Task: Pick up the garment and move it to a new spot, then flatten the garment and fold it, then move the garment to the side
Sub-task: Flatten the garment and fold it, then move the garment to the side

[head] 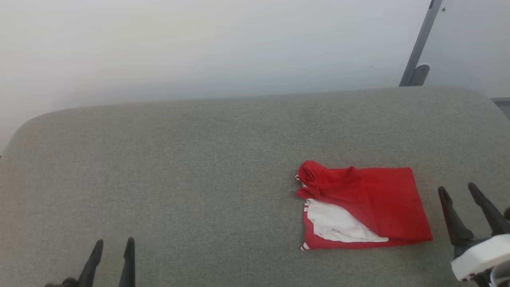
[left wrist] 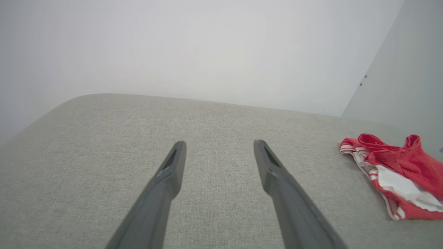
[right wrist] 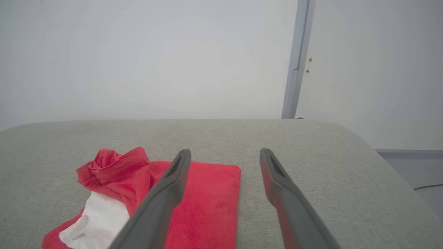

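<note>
The garment (head: 374, 203) lies folded into a rough rectangle on the right part of the grey padded surface (head: 199, 167), red with a white sleeve showing near its front left. My right gripper (head: 458, 188) is open just right of it, apart from the cloth. In the right wrist view the garment (right wrist: 204, 197) sits under and left of the open right gripper (right wrist: 223, 152). My left gripper (head: 114, 241) is open at the lower left, far from the cloth. From the left wrist the garment (left wrist: 408, 166) appears at the right edge, well past the open left gripper (left wrist: 218, 143).
A pale wall (head: 199, 48) rises behind the padded surface. A grey metal post (head: 418, 48) with a bracket stands at the back right. The surface's rounded right edge (right wrist: 373, 152) drops to a grey floor with a dark cable (right wrist: 427, 186).
</note>
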Motion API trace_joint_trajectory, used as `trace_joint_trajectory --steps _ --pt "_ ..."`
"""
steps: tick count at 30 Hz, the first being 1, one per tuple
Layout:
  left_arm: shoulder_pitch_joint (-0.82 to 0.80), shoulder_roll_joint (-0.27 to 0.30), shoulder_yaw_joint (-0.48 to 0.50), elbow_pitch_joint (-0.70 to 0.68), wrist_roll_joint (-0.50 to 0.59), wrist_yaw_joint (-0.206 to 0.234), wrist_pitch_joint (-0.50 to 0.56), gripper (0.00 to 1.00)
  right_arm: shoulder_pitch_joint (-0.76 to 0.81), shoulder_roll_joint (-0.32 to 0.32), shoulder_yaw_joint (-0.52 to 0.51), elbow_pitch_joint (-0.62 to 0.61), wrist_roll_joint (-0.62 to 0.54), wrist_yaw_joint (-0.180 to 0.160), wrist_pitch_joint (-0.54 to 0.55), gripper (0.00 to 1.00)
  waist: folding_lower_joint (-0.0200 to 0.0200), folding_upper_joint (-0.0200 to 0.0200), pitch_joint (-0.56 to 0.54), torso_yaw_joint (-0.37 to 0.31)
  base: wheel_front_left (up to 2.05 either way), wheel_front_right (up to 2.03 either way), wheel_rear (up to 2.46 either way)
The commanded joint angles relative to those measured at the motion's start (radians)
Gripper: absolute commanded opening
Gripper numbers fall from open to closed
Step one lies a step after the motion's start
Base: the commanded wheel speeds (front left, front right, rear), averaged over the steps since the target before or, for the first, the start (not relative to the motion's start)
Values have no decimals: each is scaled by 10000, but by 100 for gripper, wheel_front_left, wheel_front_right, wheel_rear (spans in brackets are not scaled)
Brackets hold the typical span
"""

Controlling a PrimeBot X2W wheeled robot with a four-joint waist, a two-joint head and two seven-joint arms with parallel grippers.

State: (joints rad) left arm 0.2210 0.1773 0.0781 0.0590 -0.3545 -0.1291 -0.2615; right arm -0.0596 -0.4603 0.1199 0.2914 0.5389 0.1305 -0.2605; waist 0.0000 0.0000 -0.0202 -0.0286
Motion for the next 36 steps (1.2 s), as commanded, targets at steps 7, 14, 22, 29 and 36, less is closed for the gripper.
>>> trace_joint_trajectory --steps 7,14,22,29,36 --pt "689 -289 364 -531 164 -17 -47 100 873 396 -923 -1187 -641 1 464 100 0 0 -43 53 0 0 0" --pt "769 -310 317 -647 176 -17 -47 100 1267 732 -1315 -1834 -909 1 956 100 0 0 -54 67 0 0 0" --pt "766 -282 254 -690 159 -18 -47 100 1391 866 -1426 -2144 -1036 1 1223 100 0 0 -29 81 0 0 0" --pt "196 -110 -299 -579 250 -18 -47 100 967 491 -1379 -2276 -1031 1 1965 100 0 0 165 278 0 0 0" --pt "-867 62 -930 -427 153 -18 -47 100 -436 -788 -705 -1862 -728 1 3843 100 0 0 1168 488 0 0 0"
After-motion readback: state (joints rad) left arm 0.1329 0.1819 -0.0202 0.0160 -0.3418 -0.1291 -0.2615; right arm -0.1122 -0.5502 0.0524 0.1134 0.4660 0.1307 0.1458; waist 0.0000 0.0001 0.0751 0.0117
